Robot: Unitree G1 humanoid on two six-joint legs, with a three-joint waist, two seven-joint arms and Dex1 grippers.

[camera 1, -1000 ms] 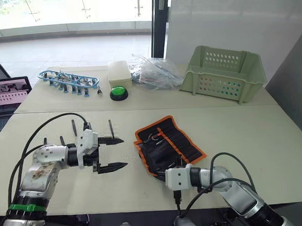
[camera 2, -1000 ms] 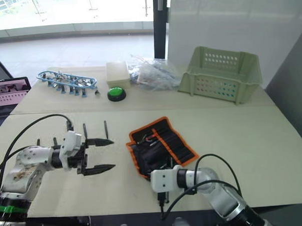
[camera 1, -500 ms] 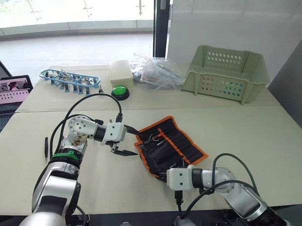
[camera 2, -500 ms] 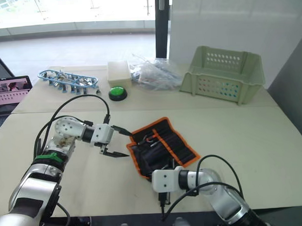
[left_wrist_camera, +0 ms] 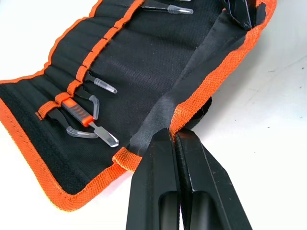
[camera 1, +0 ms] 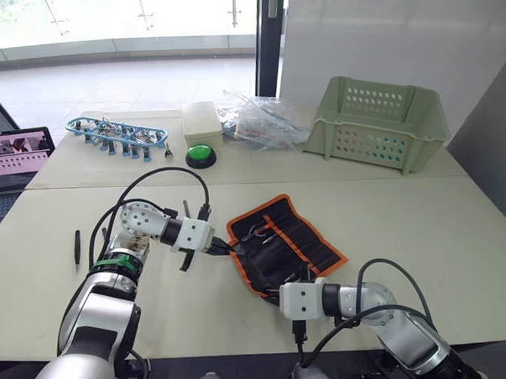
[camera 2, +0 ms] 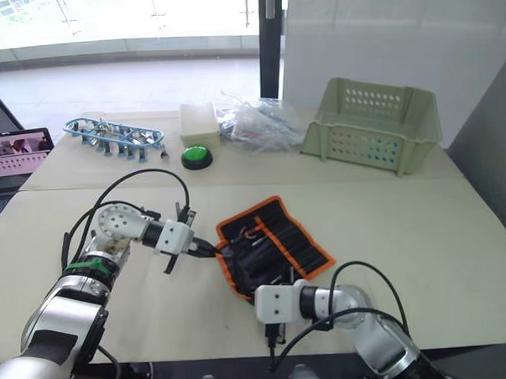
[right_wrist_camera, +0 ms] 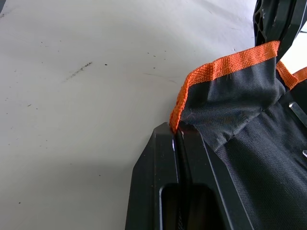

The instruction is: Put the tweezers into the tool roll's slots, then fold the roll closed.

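So the tool roll [camera 1: 285, 244] is lying open on the bench [camera 1: 422, 224], long axis running diagonally, on the near side of the green button [camera 1: 200, 155]. Black fabric with orange trim, rows of narrow slots [left_wrist_camera: 91, 52] across the inside, and a few tweezers [left_wrist_camera: 84, 112] already tucked in with their clear tip caps poking out. Several tweezers are loose on the bench, well off to the left of the roll.

Both arms have the same long flap edge, the side facing the robot. The left gripper [left_wrist_camera: 171, 139] has its jaws pressed together on the orange trim at the roll's left corner, and the right gripper [right_wrist_camera: 173, 132] is clamped the same way on the trim at the near corner. In the wrist views that flap looks lifted a bit off the bench and creased over.

Judging from that, the fold is about to happen: the roll's body lies away from both jaws, so the pinched edge would need to carry up and over across the long axis. Neither arm is really nearer, they're sharing the edge. Those stray tweezers look like they're being left out, though.
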